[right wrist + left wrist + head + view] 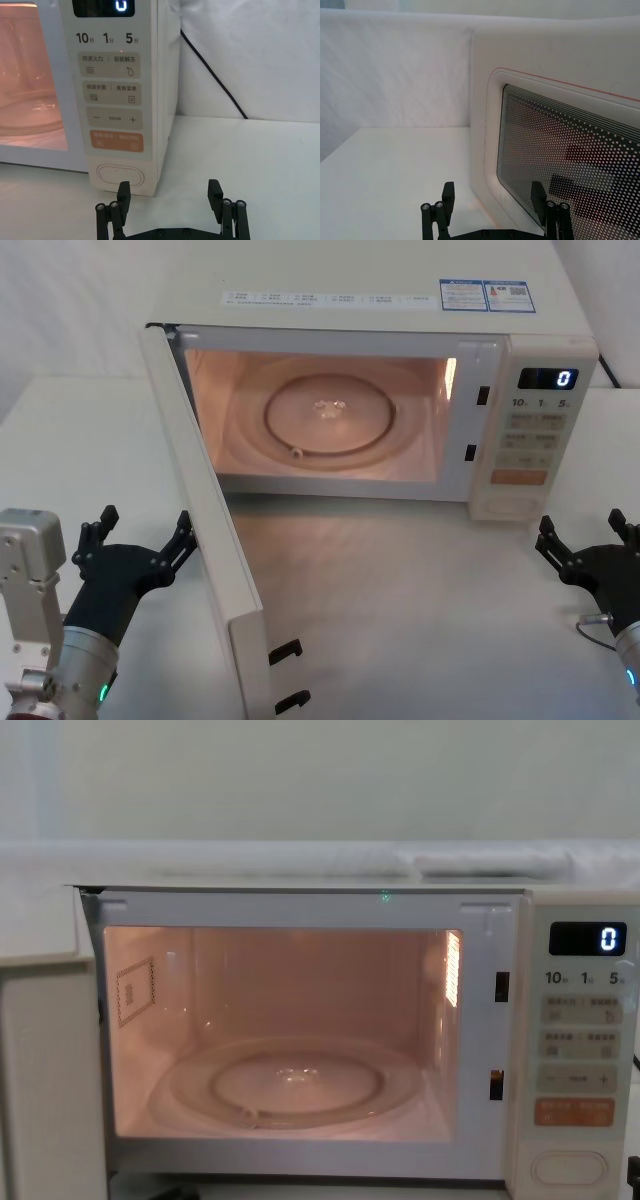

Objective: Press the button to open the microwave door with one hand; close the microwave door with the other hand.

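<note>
Closing door point(215, 540) now: it stands swung wide, left gripper point(140, 530) just outside it, jaws spread. I'm to push flat on outer face, steady. Right gripper point(590, 535) released, near button point(121, 175).

Cream microwave door point(215, 570) with dotted dark window point(570, 165) and thin orange outline; plain cream button point(121, 176) beneath orange key point(116, 141); black left gripper point(135, 540), black right gripper point(588, 540).
</note>
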You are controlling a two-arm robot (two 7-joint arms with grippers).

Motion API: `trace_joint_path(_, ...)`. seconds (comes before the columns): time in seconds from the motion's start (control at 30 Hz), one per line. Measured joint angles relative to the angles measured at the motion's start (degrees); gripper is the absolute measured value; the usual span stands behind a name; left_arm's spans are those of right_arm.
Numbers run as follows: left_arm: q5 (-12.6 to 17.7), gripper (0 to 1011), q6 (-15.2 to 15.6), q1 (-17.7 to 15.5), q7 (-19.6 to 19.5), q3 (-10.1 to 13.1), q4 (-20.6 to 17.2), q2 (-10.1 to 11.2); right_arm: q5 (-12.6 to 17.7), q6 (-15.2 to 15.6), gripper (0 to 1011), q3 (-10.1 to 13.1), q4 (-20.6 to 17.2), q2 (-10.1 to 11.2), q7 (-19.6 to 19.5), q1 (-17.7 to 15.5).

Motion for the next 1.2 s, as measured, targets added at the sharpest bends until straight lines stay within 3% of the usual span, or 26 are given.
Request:
trace_joint_path(0.23,0.00,993,0.00,0.00,0.00,0.00,0.00,0.00,0.00,0.00,1002,0.00,0.00,0.00,0.00,0.00)
trace_joint_path(0.43,0.00,883,0.00,0.00,0.00,0.00,0.00,0.00,0.00,0.00,1002,0.00,0.00,0.00,0.00,0.00)
trace_joint_path(1.2,0.00,153,0.00,0.00,0.00,0.00,0.00,0.00,0.00,0.00,1002,0.00,0.00,0.00,0.00,0.00)
